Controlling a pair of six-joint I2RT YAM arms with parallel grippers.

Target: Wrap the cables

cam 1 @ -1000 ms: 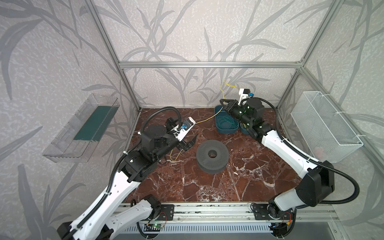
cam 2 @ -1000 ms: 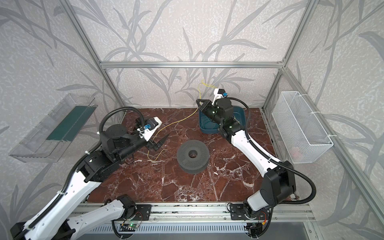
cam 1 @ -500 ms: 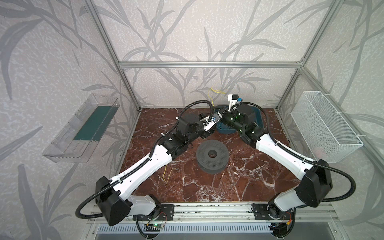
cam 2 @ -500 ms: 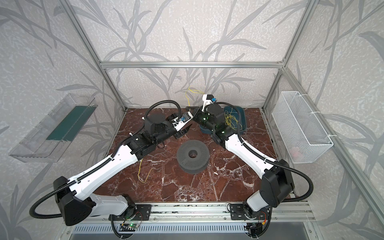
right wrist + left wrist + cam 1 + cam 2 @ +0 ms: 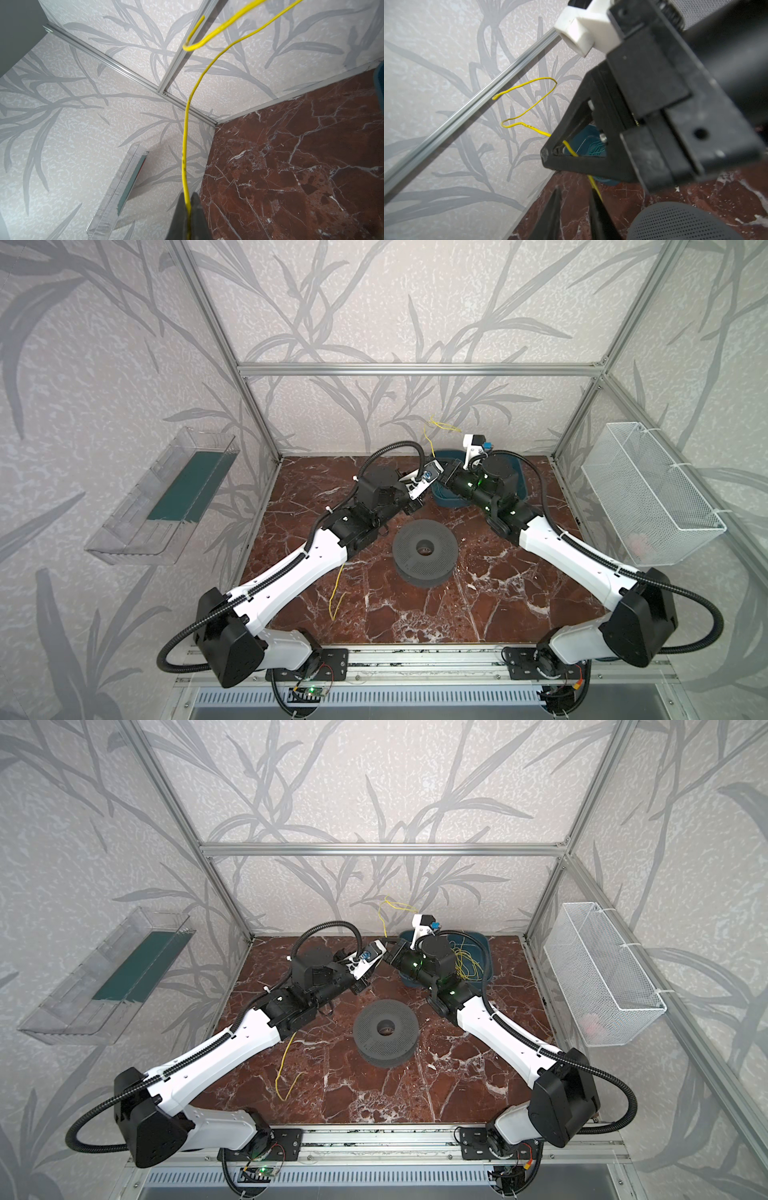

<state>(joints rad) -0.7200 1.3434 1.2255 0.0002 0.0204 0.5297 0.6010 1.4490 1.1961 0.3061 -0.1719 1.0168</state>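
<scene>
Two grippers meet tip to tip behind the grey spool [image 5: 426, 547], so your biggest risk is a knock: in the left wrist view the right gripper [image 5: 548, 154] fills the frame, and any forward push drives one tool into the other. No yellow shows on the spool, which looks merely set on the table [image 5: 498, 593], so a taut pull could drag or tip it. Behind the spool and to its right, the blue tub [image 5: 489, 959] holds more strands [image 5: 465, 965] that a sweeping wrist could snag. The right gripper is clenched on the cable [image 5: 185, 145], whose free end curls up behind the spool. The left gripper [image 5: 575, 201] has its jaws apart with the cable lying along one finger [image 5: 598, 212]; you cannot tell whether it runs inside the gap, so closing may miss it or pinch it crooked. Left of the spool, a slack length [image 5: 336, 593] trails on the table, ready to catch under the arm.
</scene>
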